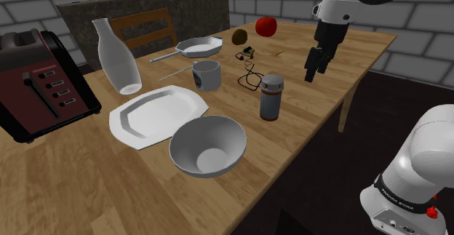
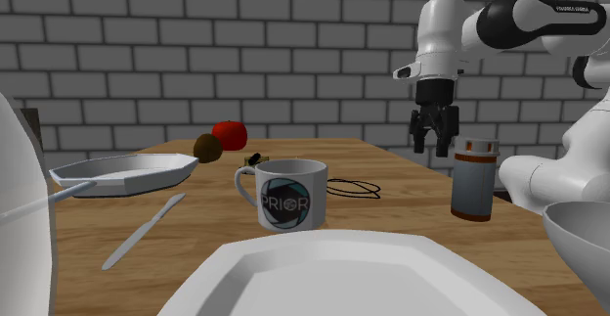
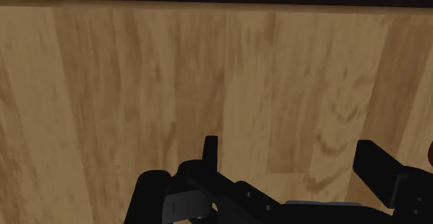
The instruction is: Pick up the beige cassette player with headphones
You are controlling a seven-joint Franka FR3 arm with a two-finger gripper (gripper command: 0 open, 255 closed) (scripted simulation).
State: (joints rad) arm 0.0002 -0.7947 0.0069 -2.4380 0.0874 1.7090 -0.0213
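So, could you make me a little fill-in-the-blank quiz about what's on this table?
1. The gripper hangs above the wooden table with its fingers ___.
2. The white mug carries the word ___.
3. The round fruit at the table's far end is coloured ___.

Missing words: open; PRIOR; red.

The table is bare wood with a strong grain and a soft matt finish. The plate and bowl look smooth and glossy; the toaster shines dark red; the carafe is clear glass.
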